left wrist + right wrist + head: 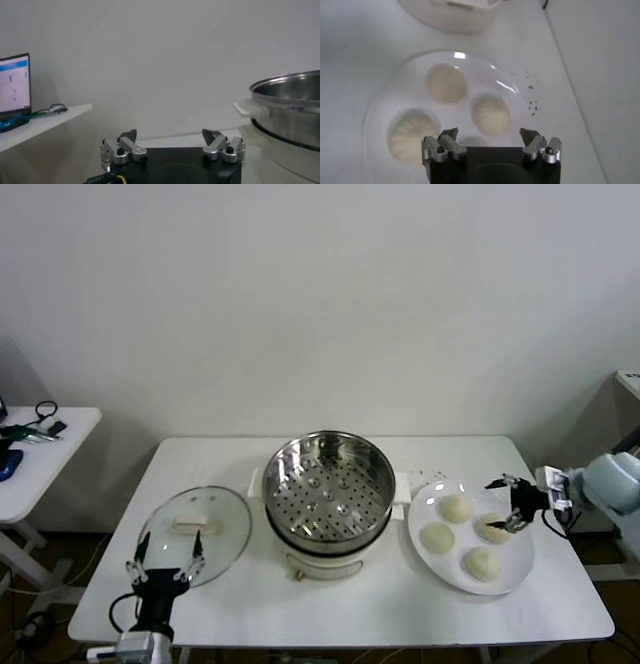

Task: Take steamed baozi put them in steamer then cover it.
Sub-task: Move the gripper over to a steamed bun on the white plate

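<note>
Four cream-white baozi lie on a white plate [521, 550] at the right: one at the back [455, 507], one on the left [436, 537], one on the right [492, 528], one at the front [482, 563]. My right gripper [508, 504] is open and empty, just above the right baozi. In the right wrist view this gripper [489, 135] hovers over the buns, nearest to one [491, 113]. The shiny steamer [328, 484] stands empty at the table's middle. The glass cover [195, 529] lies flat to its left. My left gripper [168, 556] is open and empty held well above the table.
A white side table [40, 454] with cables and a blue object stands at the far left; in the left wrist view a lit screen [12, 82] is on it. The steamer's rim [290, 107] shows to one side of the left gripper [170, 136].
</note>
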### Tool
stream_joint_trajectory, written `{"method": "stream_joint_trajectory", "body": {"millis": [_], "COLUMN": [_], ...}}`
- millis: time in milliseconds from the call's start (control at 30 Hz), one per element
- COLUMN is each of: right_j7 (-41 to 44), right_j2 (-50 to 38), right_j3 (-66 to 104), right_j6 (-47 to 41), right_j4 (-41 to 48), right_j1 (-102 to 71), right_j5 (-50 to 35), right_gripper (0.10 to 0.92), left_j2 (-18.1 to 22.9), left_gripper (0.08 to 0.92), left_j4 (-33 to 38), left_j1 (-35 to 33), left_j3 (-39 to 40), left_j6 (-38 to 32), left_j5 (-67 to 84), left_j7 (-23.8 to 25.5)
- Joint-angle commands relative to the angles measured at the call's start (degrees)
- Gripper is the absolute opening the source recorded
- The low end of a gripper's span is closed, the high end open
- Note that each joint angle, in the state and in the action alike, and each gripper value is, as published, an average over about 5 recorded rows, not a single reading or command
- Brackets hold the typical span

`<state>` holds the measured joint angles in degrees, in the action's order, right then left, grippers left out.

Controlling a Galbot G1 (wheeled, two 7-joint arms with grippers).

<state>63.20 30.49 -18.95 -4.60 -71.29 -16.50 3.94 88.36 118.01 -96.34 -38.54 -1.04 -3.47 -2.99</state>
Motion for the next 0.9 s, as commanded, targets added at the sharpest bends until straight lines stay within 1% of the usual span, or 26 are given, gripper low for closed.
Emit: {"method": "stream_joint_trajectory", "body": {"millis": [33,333,533,667,900], "right_j7": [4.9,4.4,3.8,4.0,4.4], "right_j2": [4.8,13.7,19.7,22.2,23.8], "right_j3": [-20.3,-21.8,-20.3,-20.9,-23.0], "right_j6": [0.4,0.6,2.3,2.9,3.0], "right_j4": [10.1,16.8,23.1,26.1,27.7], "right_j1": [17.0,16.0,16.1,16.8,16.6], "right_j5": [4.4,6.4,8.4,8.7,7.5], "right_gripper": [0.823,0.823,0.823,0.823,0.823], "left_j2": [-0.3,-0.2,-0.2,-0.2,0.2], "left_gripper": [0.823,0.823,0.823,0.823,0.823], "left_j4": [-0.8,-1.9,-2.2,-2.6,-3.0], "left_j1": [0.4,1.6,2.0,2.0,2.4], "left_j3": [-0.6,-0.5,-0.8,-1.4,-1.5], "left_j6": [0.5,1.2,1.5,1.5,1.8], "left_j5": [0.6,0.6,0.6,0.7,0.6], "left_j7": [-0.6,-1.0,-1.1,-1.3,-1.5]}}
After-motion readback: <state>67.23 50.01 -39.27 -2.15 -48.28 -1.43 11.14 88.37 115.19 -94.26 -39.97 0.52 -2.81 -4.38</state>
